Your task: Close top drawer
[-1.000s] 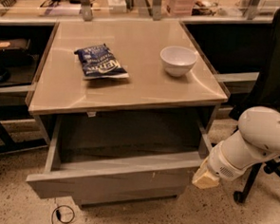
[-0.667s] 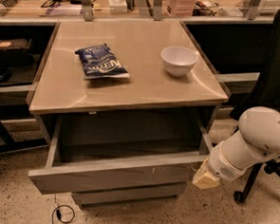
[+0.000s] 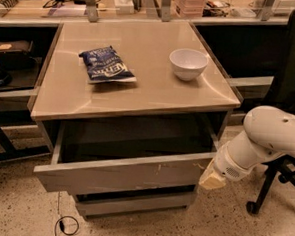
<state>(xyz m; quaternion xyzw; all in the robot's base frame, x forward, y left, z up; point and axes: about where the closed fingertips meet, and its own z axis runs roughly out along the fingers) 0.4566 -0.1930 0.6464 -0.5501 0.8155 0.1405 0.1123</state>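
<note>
Inward it's gone since a second ago: the top drawer (image 3: 119, 176) sits part-open at six o'clock below the tabletop (image 3: 139, 97). End effector (image 3: 213, 178) at its three o'clock end, opening I can't tell. Stiff, probably easy-sliding; push the flat front.

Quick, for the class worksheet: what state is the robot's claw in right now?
Claw: open or closed cannot be told; it is at the right end of the open top drawer.

Claw (image 3: 212, 179) low, right of centre
</note>
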